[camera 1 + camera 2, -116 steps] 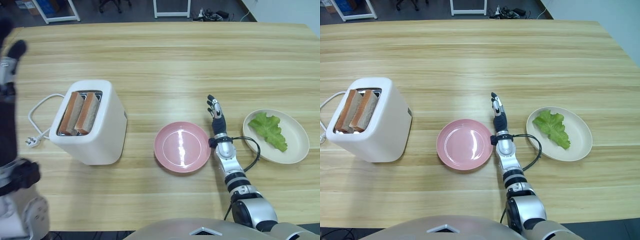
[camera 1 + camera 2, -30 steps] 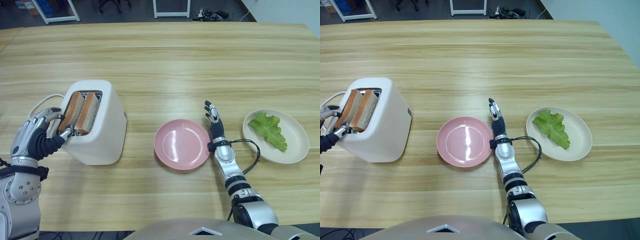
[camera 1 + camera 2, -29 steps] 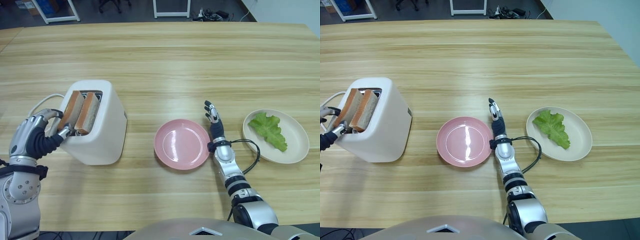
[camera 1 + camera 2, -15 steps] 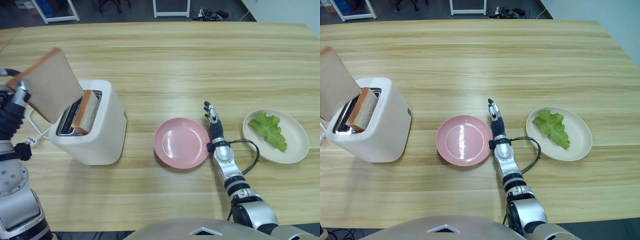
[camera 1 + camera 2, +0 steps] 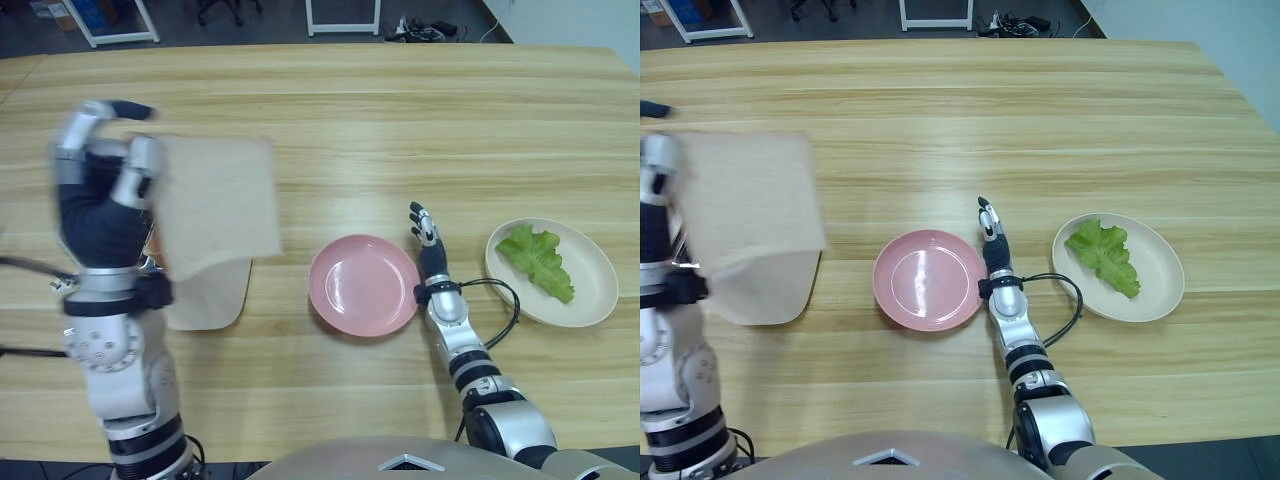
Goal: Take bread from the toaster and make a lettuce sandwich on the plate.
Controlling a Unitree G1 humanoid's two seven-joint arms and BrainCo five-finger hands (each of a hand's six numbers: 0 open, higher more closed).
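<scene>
My left hand (image 5: 100,195) is raised above the table at the left, shut on a slice of bread (image 5: 215,205) held broadside to the camera. The slice and hand cover most of the white toaster (image 5: 210,300); just its lower front corner shows. The pink plate (image 5: 363,286) lies empty in the middle of the table. My right hand (image 5: 428,238) hovers above the table just right of the plate, fingers straight and open. A lettuce leaf (image 5: 540,260) lies in the beige dish (image 5: 598,290) at the right.
A black cable (image 5: 500,300) loops from my right wrist toward the beige dish. The wooden table (image 5: 400,120) stretches wide and bare behind the plates. Chair and frame legs stand beyond its far edge.
My left hand has lifted one bread slice out of the toaster and carried it up and to the right, so that it hides the toaster. The right hand has stayed beside the plate.
</scene>
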